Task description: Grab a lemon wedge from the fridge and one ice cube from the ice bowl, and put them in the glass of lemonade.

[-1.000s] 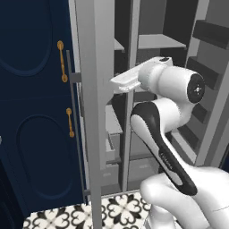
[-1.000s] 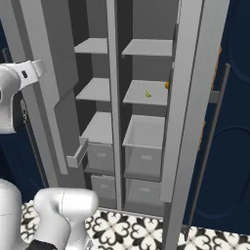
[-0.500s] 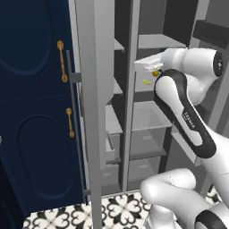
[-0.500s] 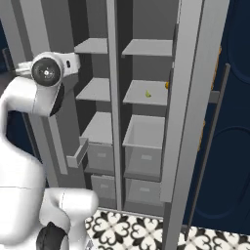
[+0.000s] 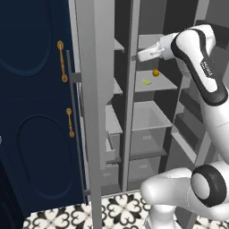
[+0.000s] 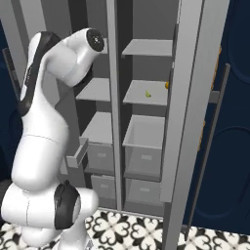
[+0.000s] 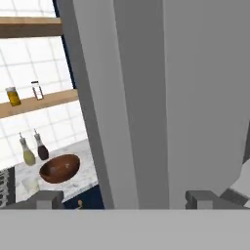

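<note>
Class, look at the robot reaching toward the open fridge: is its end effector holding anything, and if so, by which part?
Nothing is held. The end effector stands open and empty, and the lemon wedge lies untouched on the fridge shelf.

Left base view: behind arm, left side, faces open fridge (image 5: 134, 112) shelves. Right base view: right side, same shelves; both share lemon wedge (image 5: 146, 82) and orange fruit (image 5: 155, 72). Hand view: close against fridge wall, looks past it toward distant counter, ice bowl (image 7: 59, 168).
</note>
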